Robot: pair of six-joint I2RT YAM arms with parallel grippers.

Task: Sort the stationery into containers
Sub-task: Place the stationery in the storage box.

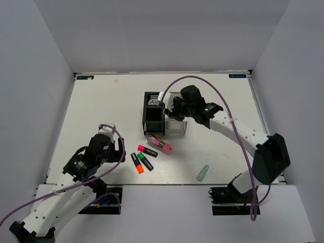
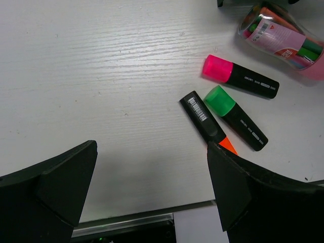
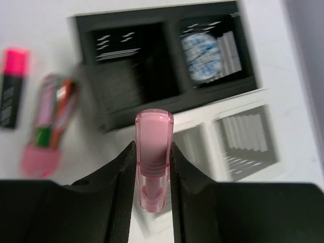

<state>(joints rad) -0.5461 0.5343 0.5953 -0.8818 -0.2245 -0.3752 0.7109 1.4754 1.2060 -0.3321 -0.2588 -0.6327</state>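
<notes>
White table [image 1: 101,101], viewed from above. At lower left of the top view the left gripper [image 1: 114,147] is held low over bare surface. In the left wrist view its fingers are seen spread wide, with nothing between them.

Just right of it three markers are laid flat and close together: the pink-ended highlighter [image 1: 147,151], the green-ended highlighter [image 1: 145,161] and the orange-ended highlighter [image 1: 136,163]. The green and orange ones are set side by side, nearly touching.

The pink capsule case [image 1: 160,144] is laid on its side just up and right of them, with coloured contents seen through its clear wall.

At frame centre the containers [image 1: 153,125] are stood as one block — two black bins on the left, two pale bins on the right. The blue-white roll [image 1: 154,102] is lodged in the upper black bin.

The right gripper [image 1: 170,112] is held above the block, clamped on the small pink piece [image 3: 154,132] — which bin lies beneath cannot be told.

The pale-green tube [image 1: 202,172] is laid at lower right, well apart from the rest.
</notes>
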